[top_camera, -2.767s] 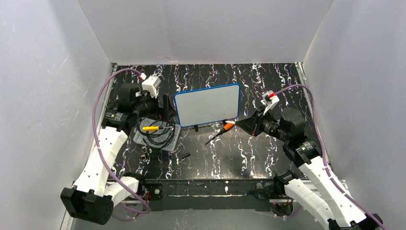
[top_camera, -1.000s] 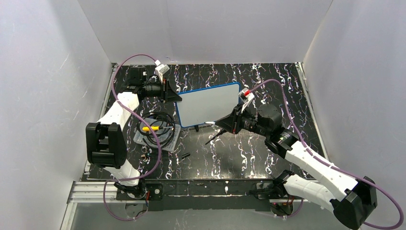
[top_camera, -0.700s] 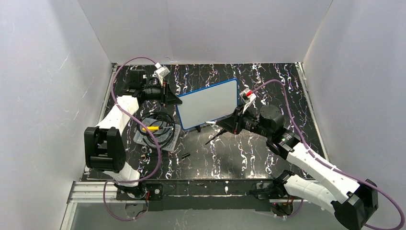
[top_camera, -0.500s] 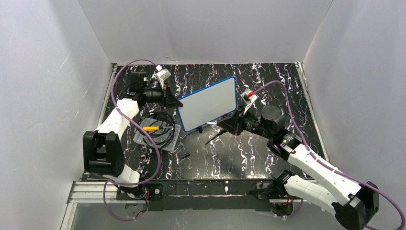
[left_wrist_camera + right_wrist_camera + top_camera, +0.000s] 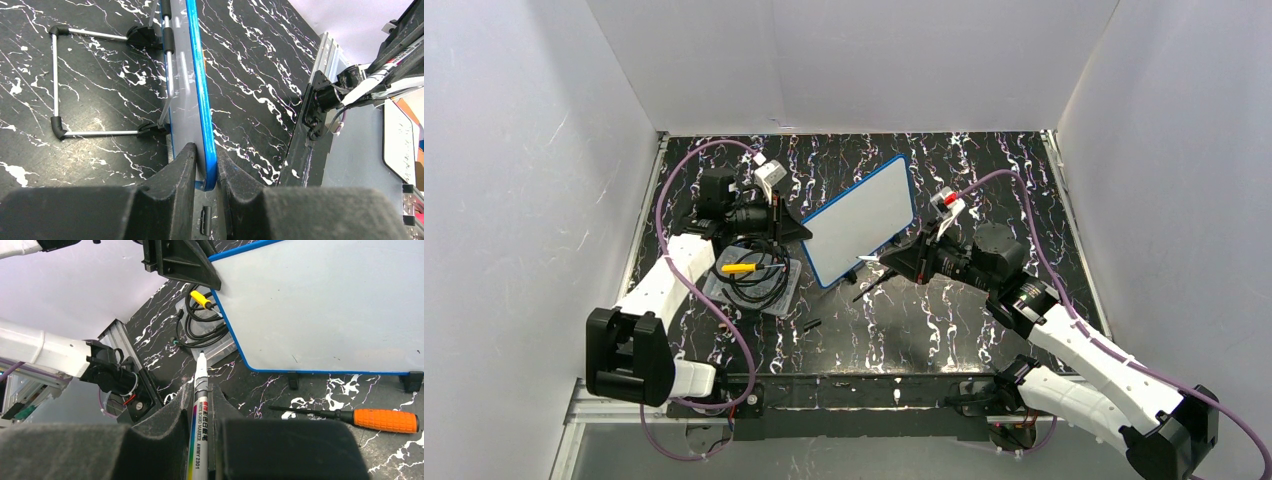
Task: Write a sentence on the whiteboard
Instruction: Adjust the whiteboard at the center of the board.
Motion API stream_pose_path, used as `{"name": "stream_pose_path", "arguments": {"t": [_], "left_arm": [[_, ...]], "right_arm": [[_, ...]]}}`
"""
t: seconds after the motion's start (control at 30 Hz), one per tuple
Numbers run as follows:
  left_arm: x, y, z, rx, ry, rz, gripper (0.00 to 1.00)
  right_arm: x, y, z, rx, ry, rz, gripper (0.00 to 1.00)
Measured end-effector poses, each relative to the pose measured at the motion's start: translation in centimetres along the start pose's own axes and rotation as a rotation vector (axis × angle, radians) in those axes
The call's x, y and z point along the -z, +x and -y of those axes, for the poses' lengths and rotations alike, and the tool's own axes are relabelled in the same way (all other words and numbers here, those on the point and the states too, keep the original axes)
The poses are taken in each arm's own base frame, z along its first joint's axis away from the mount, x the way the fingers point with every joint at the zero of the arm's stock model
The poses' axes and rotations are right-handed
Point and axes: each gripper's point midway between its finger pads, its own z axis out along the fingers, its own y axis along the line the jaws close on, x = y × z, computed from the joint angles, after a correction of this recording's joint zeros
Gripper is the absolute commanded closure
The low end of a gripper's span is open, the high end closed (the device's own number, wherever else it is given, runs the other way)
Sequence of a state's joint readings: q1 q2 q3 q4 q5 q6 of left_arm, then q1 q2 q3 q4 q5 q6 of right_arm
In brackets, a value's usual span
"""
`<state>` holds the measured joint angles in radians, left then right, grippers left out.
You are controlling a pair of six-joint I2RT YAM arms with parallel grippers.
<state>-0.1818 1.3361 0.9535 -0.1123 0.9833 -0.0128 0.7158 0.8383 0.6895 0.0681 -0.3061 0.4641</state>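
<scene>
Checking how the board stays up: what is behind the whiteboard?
A metal wire stand props the whiteboard from behind; the board's face covers it in the overhead view.

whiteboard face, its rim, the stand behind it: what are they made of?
The whiteboard face: smooth, even white, likely a coated sheet. Its rim: glossy blue, probably plastic. The stand: thin shiny silver wire, likely steel, with black caps, maybe rubber.

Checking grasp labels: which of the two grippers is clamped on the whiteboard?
The left gripper, pinching the blue-rimmed edge of the whiteboard; the right gripper is shut on a marker instead.
</scene>
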Motion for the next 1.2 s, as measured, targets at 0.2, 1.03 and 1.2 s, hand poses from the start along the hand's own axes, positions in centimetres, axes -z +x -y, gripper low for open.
{"name": "stream_pose_path", "arguments": {"t": [0.2,1.03,1.2], "left_arm": [[-0.4,0.3,0.7,0.015,0.008,0.001,1.0],[1.2,1.5,2.1,0.052,-0.086,-0.025,0.23],[1.6,0.0,2.2,0.025,-0.114,-0.008,0.24]], "right_arm": [[0.0,0.2,0.2,-0.004,0.01,-0.006,0.99],[-0.2,0.5,0.6,-0.01,0.023,-0.019,0.99],[-0.5,0.8,0.8,-0.015,0.029,-0.032,0.99]]}}
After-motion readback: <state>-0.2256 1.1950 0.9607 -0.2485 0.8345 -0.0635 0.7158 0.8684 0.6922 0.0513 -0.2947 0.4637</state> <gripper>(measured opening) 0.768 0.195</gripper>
